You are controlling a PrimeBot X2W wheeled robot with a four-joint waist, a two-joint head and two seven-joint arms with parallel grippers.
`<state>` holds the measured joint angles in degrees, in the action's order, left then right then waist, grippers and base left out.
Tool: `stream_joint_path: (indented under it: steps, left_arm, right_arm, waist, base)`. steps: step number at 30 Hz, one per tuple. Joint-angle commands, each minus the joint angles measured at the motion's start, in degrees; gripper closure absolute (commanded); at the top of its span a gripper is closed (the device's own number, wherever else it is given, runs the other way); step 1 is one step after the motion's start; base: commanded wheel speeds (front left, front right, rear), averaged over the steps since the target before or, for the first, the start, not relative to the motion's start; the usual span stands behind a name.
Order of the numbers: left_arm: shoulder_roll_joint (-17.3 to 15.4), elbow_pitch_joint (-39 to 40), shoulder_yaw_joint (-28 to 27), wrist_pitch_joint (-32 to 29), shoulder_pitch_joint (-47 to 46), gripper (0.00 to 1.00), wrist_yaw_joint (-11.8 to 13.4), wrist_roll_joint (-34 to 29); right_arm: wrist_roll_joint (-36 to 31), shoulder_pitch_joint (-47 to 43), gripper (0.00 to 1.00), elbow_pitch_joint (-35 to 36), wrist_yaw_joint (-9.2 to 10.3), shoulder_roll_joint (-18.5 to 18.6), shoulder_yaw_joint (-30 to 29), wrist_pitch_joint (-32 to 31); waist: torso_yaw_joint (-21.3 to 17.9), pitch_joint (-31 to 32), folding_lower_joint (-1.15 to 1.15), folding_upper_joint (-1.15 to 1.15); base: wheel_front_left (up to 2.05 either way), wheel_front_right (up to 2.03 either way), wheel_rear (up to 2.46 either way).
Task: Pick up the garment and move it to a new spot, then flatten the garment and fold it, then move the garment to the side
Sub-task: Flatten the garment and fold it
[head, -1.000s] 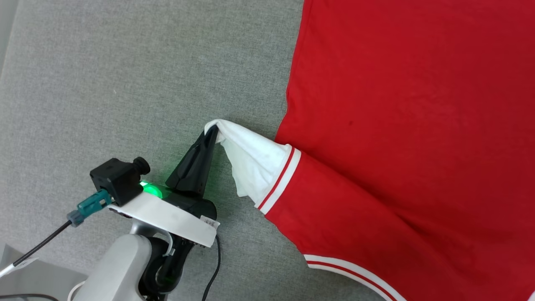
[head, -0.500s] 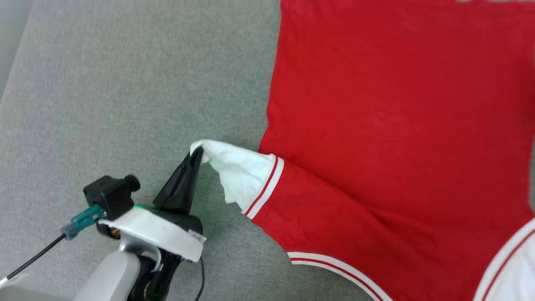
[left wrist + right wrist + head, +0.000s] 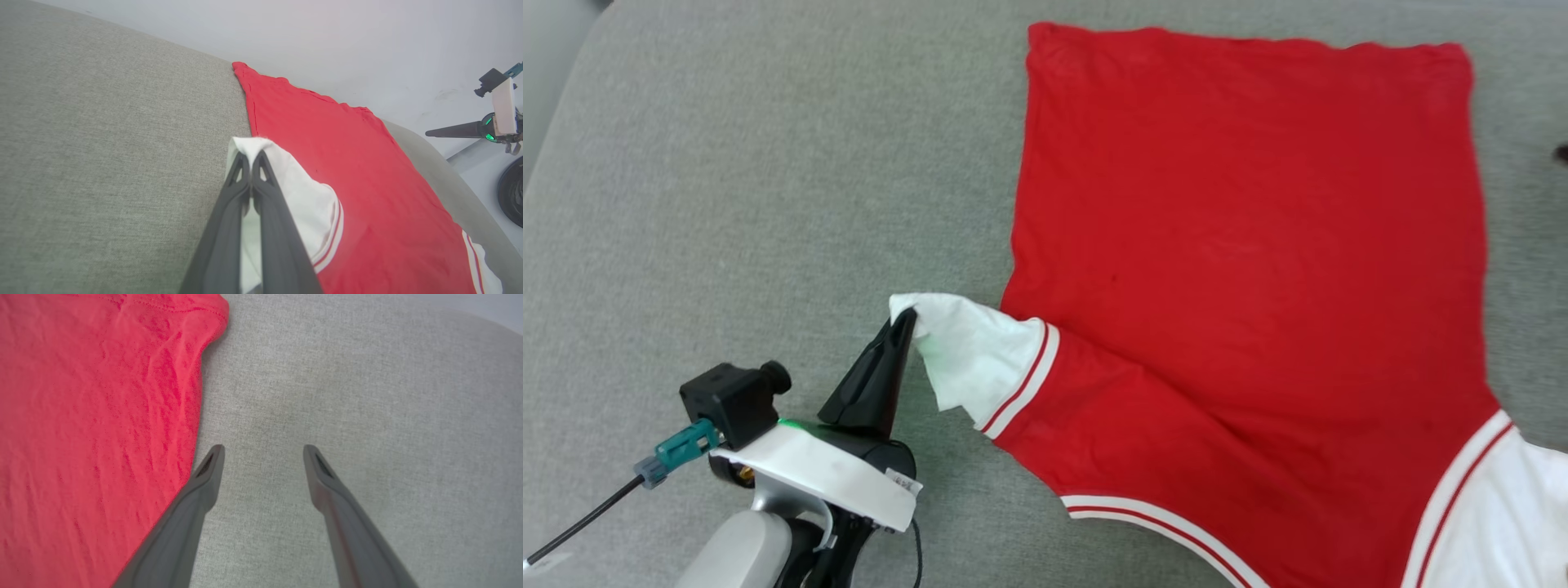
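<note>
The garment (image 3: 1241, 245), a red T-shirt with white striped sleeves, lies spread flat on the grey cushion, plain red side up. My left gripper (image 3: 907, 320) is shut on the tip of its white left sleeve (image 3: 968, 355), lifting it a little off the fabric; the left wrist view shows the garment (image 3: 359, 171) with the sleeve pinched at my left gripper (image 3: 250, 157). My right gripper (image 3: 263, 451) hangs open over bare cushion, just right of the garment's (image 3: 94, 416) red side edge, with nothing between its fingers. The other white sleeve (image 3: 1503, 523) lies at the lower right.
The grey upholstered cushion (image 3: 752, 188) stretches wide to the left of the garment. Its rounded edge (image 3: 433, 163) drops to a pale floor, where a dark round base (image 3: 512, 192) stands. The right arm's wrist and gripper (image 3: 490, 122) hover beyond that edge in the left wrist view.
The head camera has drawn back, bringing the garment's far hem and right sleeve into view. My left gripper keeps its hold on the sleeve.
</note>
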<state>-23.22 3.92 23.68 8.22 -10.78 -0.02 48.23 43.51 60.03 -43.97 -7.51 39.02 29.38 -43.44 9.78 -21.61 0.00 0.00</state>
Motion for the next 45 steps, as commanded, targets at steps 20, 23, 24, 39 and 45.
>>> stream_joint_path:
  steps: [20, 23, 24, 39, 45]
  left_arm:
    - [3.0, -2.1, 3.0, 0.6, -6.2, 1.00, -2.2, -1.2]
    - [3.2, -2.5, 3.2, 0.8, -6.4, 1.00, -2.4, -1.2]
    - [3.2, -2.6, 3.2, 0.9, -6.5, 1.00, -2.4, -1.3]
    - [2.8, -3.6, 2.9, 1.5, -7.3, 1.00, -2.5, -0.8]
    - [2.5, -3.8, 2.7, 1.6, -7.3, 1.00, -2.3, -0.8]
  right_arm:
    - [-7.8, 13.3, 0.00, -11.2, 0.05, -3.4, -1.3, 6.0]
    - [-8.7, 14.0, 0.00, -11.5, 0.04, -3.0, 0.0, 6.7]
    - [-8.5, 14.2, 0.00, -11.8, 0.04, -3.2, 0.1, 6.5]
    - [-4.9, 12.6, 1.00, -10.5, 0.07, -2.6, 6.0, 3.5]
    - [-4.2, 13.5, 1.00, -10.0, 0.08, -1.4, 7.2, 4.8]
  waist:
    - [8.1, -10.6, 0.00, 0.00]
    - [8.5, -11.1, 0.00, 0.00]
    - [8.6, -11.3, 0.00, 0.00]
    - [7.0, -12.4, 0.00, 0.00]
    - [5.8, -11.4, 0.00, 0.00]
  base:
    - [0.00, 0.00, 0.00]
    - [0.00, 0.00, 0.00]
    - [0.00, 0.00, 0.00]
    - [0.00, 0.00, 0.00]
    - [0.00, 0.00, 0.00]
